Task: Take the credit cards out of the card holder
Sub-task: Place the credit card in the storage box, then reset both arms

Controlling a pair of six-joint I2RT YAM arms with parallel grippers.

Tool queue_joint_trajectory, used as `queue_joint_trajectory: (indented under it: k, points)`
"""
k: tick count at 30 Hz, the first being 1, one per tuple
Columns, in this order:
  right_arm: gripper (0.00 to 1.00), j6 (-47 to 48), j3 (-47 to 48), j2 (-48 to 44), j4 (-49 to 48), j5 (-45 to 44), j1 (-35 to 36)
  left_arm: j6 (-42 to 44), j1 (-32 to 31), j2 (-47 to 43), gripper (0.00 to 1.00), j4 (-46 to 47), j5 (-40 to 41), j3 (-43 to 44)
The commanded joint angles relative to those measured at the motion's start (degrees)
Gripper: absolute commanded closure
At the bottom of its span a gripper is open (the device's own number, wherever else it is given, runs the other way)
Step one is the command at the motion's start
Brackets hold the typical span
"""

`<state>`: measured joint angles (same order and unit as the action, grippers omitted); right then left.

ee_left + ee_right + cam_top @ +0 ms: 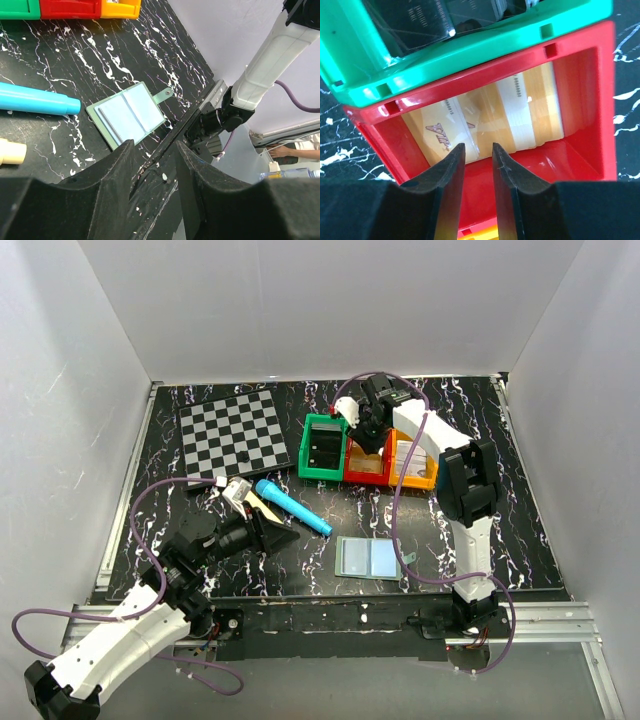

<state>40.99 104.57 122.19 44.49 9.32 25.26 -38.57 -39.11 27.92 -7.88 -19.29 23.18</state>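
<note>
The card holder [368, 557] lies open and flat on the black table, its two pale blue-grey panels up and its tab at the right. It also shows in the left wrist view [127, 117]. The credit cards [485, 120], pale with brownish stripes, lie overlapped in the red bin [580, 165]; from above they show as a pale patch [370, 467]. My right gripper [478, 150] hangs over the red bin, open and empty, just above the cards; it also shows in the top view [372, 438]. My left gripper [155, 147] is open and empty, left of the holder [285, 533].
A green bin [323, 447] with dark cards and an orange bin [415, 468] flank the red bin. A checkered board [233, 428] lies at back left. A blue tube [293, 507] and a cream object [243, 495] lie by the left gripper.
</note>
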Motion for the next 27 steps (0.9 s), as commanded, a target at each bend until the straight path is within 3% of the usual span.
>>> queue_joint_trajectory:
  k: [1,4,6,7,12,16,21,27]
  points:
    - [0.63,-8.3,4.0,-5.5,-6.9,-4.0,0.1,0.2,0.3,-0.7,0.61,-1.2,0.7,0.6]
    - [0.48,-22.3,5.0,-11.0,-14.5,-7.6,0.1,0.3,0.3,-0.3,0.58,-1.2,1.4,0.9]
    - [0.17,-31.5,2.8,-16.9,-18.9,-7.9,0.1,0.3,0.3,-0.1,0.55,-1.8,2.3,1.4]
    - [0.13,-34.4,0.1,-19.8,-21.3,-7.2,0.4,0.4,0.2,0.0,0.53,-2.2,3.1,1.9]
    - [0.1,-49.4,-22.6,-37.3,-34.5,-10.7,3.3,-0.7,0.2,-0.1,0.34,-5.6,9.6,4.1]
    - [0.09,-55.7,-33.7,-47.6,-27.9,-17.7,7.3,-3.7,0.4,1.2,0.07,-12.8,16.4,7.8]
    - [0.08,-58.0,-50.6,-63.7,-22.5,-26.2,14.5,-8.0,0.4,6.3,0.02,-20.1,18.5,13.1]
    - [0.07,-66.3,-63.0,-84.9,-18.3,-24.0,15.0,-12.5,0.4,5.7,0.02,-22.7,26.2,13.0]
